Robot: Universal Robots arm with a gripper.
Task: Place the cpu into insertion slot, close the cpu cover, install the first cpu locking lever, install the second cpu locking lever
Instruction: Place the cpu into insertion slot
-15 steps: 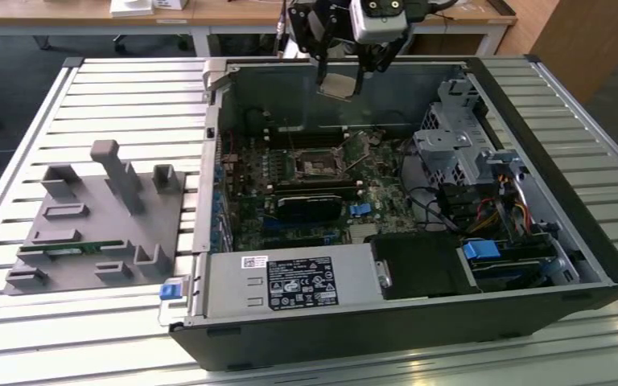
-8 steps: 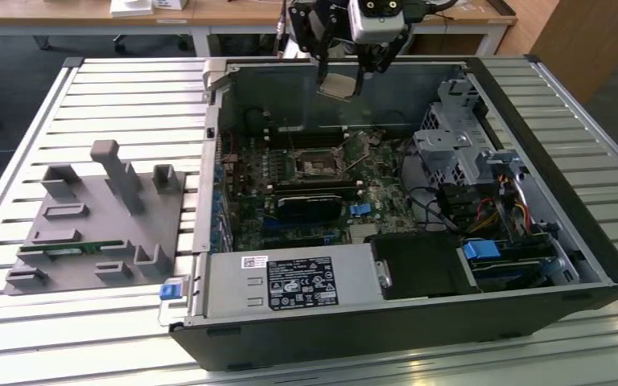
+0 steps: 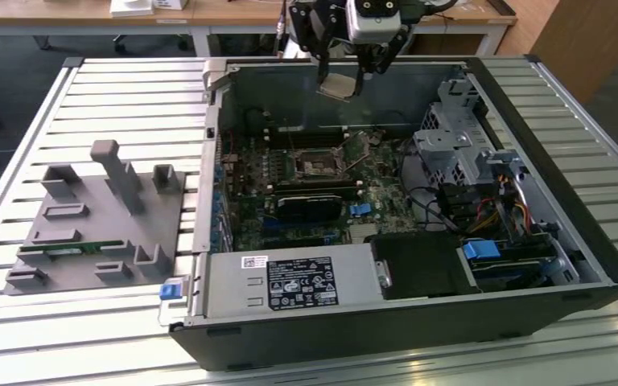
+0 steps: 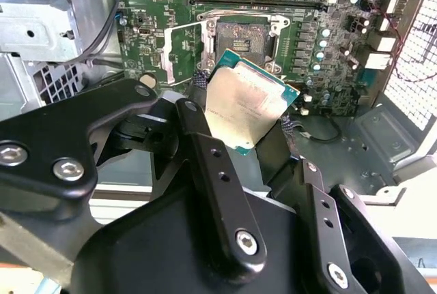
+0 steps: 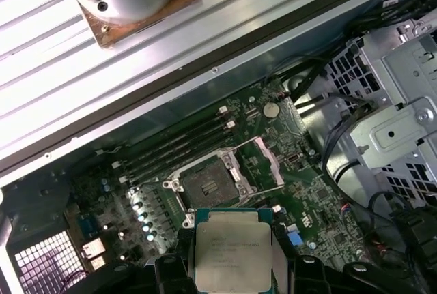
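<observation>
Black jaws pinching the cpu (image 4: 249,106), flat square, silvery-tan top, teal-green rim

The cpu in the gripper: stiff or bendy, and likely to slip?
The cpu looks thin, flat and rigid, probably light. Its smooth metal top could slip, since the gripper seems to pinch only its edges.

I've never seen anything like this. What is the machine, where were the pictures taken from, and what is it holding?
It is a robot arm ending in a gripper, a two-fingered clamp. The exterior view looks from off the arm at an open computer case on a slatted table, beside a grey holder block. Both wrist views come from cameras riding on the arm. The gripper holds the cpu, a silvery chip, above the motherboard; its socket is empty, the cpu cover swung open.
</observation>
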